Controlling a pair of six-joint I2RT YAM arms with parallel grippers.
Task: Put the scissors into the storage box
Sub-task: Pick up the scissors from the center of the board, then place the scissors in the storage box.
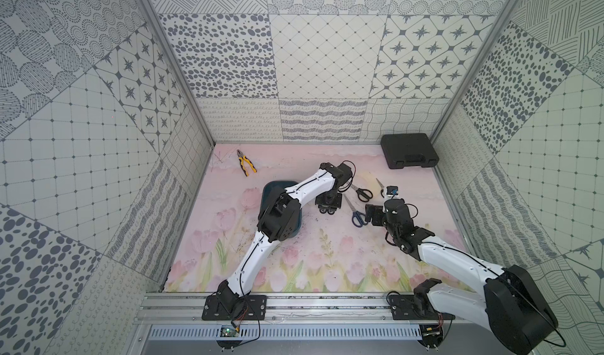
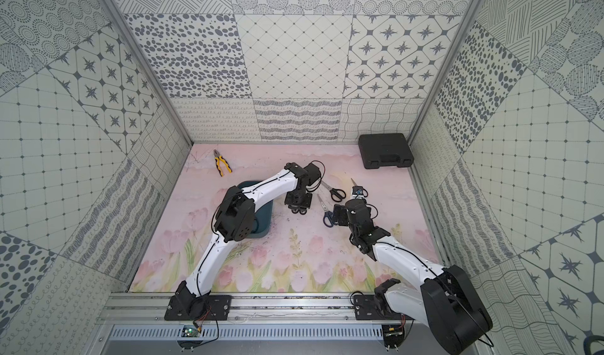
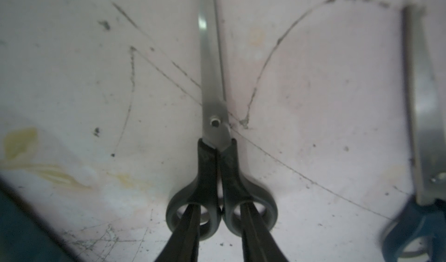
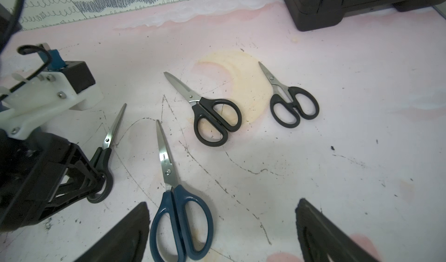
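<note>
A: Where did things stand from above?
B: In a top view the storage box [image 1: 277,184] sat partly under the left arm [image 1: 281,212], so I couldn't see inside it. On the table [image 1: 327,265], to the box's right, lay black-handled scissors [image 1: 363,193] and blue scissors [image 1: 357,218]. The pliers [image 1: 245,163] were behind the box, and the black case [image 1: 408,150] was far to its right, at the back.
A: And the left wrist camera?
B: The left fingers [image 3: 189,227] were narrow, one tip poked into each loop of slim black scissors [image 3: 212,99] lying flat, blades closed. Whether they pressed on the loops, I couldn't tell.
A: The right wrist camera?
B: The right fingers [image 4: 130,229] stood wide, holding nothing, with the blue handles just by one of them. Four pairs showed on the table, a small black pair [image 4: 293,106] farthest from the box.
A: How should that pick go?
B: I'd say close to pinch the two inner loop sides together; spreading would swing the blades apart. Lift level, clear of the blue scissors just beside, then lower lengthwise into the box.
</note>
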